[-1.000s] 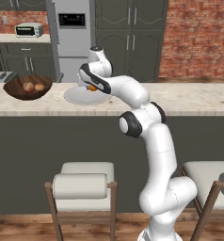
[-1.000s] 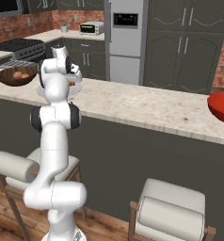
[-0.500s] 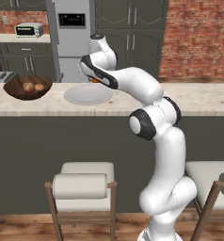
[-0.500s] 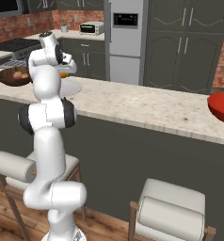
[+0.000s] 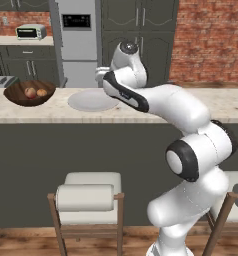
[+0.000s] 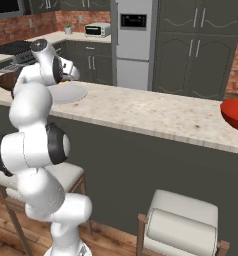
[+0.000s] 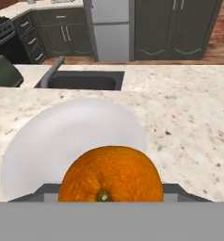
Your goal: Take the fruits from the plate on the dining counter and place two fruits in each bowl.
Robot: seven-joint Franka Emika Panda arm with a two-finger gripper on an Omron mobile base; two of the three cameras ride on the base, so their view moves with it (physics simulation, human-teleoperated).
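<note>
An orange fruit (image 7: 111, 178) sits close in front of the hand camera, and my gripper (image 5: 101, 75) is shut on it, a little above the plate (image 5: 92, 100). The fingertips themselves are hidden. The pale plate (image 7: 67, 141) lies bare on the dining counter (image 5: 156, 110). At the left end stands the dark brown wooden bowl (image 5: 15, 95) with two fruits in it, one reddish (image 5: 30, 92) and one peach-tan (image 5: 41, 92). The glossy red bowl (image 6: 235, 114) rests far along the counter to the right. My hand (image 6: 69, 70) hangs over the plate's (image 6: 70, 93) near side.
A sink (image 7: 83, 81) is set into the counter just past the plate. Two cushioned stools (image 5: 88, 192) (image 6: 183, 227) stand under the counter's front. A fridge (image 5: 76, 42) and dark cabinets line the back wall, with a toaster oven (image 5: 31, 32) on the back counter.
My gripper has risen from the plate with the orange in it, and the arm's elbow has swung to the right. The plate is left bare.
</note>
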